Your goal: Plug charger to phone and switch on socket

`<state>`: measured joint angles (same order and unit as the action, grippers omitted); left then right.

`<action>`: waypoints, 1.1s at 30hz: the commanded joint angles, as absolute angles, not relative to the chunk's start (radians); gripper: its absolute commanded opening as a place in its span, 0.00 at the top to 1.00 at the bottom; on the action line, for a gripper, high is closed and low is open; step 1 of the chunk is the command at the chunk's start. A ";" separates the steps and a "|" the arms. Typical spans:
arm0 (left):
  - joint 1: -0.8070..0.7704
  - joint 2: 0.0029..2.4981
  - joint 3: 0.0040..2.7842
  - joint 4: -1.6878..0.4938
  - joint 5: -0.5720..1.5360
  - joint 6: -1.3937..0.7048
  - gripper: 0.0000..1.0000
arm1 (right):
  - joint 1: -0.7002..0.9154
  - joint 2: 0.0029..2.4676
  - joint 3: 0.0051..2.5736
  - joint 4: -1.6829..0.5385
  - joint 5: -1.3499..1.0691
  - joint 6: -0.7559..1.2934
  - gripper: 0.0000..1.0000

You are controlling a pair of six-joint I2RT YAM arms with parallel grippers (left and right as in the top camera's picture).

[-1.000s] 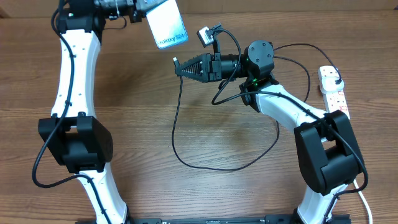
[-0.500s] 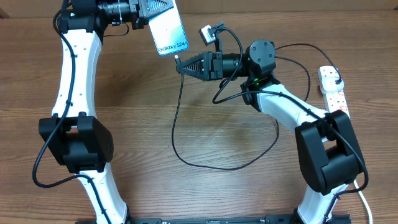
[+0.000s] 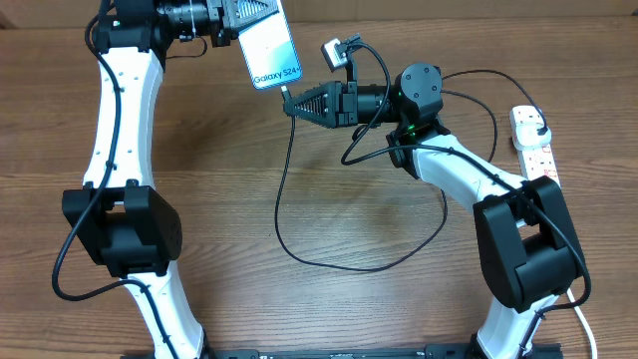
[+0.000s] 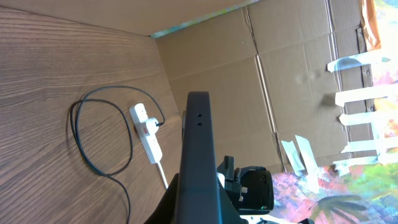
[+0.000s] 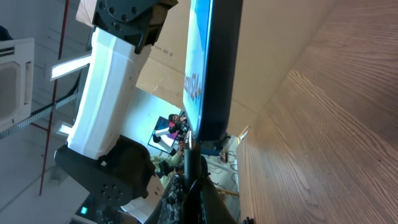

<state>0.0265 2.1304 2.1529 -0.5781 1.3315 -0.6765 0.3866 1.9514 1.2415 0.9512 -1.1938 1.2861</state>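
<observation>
My left gripper is shut on the phone and holds it off the table at the back, its light blue screen and "Galaxy" text facing up. In the left wrist view the phone appears edge-on as a dark bar rising from my gripper. My right gripper is shut on the charger's connector tip, which touches the phone's lower end. I cannot tell whether the connector is seated. The black cable loops across the table to the socket at the right edge.
The charger's white plug sits in the white socket. A cardboard wall stands behind the table. The left arm's white link is well away from my right gripper. The cable's loop lies over the middle of the table.
The left gripper has brought the phone down until its lower end meets the connector. The right gripper has edged slightly toward it and has stayed put over the last half second.
</observation>
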 commanded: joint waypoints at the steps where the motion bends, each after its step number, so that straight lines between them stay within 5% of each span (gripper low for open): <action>1: 0.027 2.125 2.162 -0.576 1.358 -0.669 0.96 | 0.384 1.935 1.257 0.956 -1.167 1.293 0.96; 33: -0.012 2.125 2.162 -0.575 1.358 -0.677 0.96 | 0.384 1.935 1.257 0.956 -1.145 1.309 0.96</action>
